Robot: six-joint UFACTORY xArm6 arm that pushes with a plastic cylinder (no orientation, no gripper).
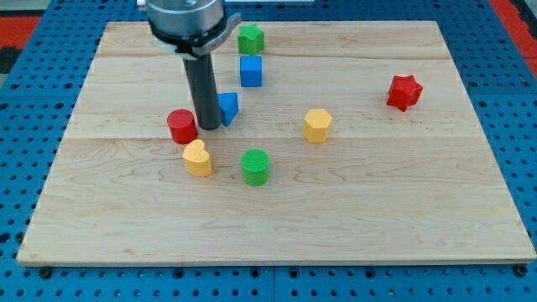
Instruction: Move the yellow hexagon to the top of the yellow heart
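Camera view. Wooden board [352, 210] on a blue perforated table surface [520, 126], seen from the board's near edge.

My tip [208, 127] is down on the board in the left-centre area. The rod [202, 88] rises from it to a grey mount [185, 18] at the view's top. There are no fingers on this rig, only the bare rod, so nothing is being gripped.

The tip sits between two blocks: the red cylinder [181, 126] just to the view's left, and a blue block [228, 107] just to the view's right (shape partly hidden by the rod, looks wedge-like). Whether the tip touches either one cannot be told.

Yellow heart [198, 158] lies just below the red cylinder, close to it, toward the view's bottom from the tip.

Yellow hexagon [317, 125] stands well apart to the view's right of the tip, at about the same height in the view, with bare wood around it. It is to the right of and slightly above the heart, not at its top.

Green cylinder [255, 166] sits between heart and hexagon, lower in the view, near the heart.

Blue cube [251, 71] is above the blue block; a green block [250, 39] (star-like outline) is above that, near the board's top edge.

Red star-shaped block [404, 91] is alone at the right.
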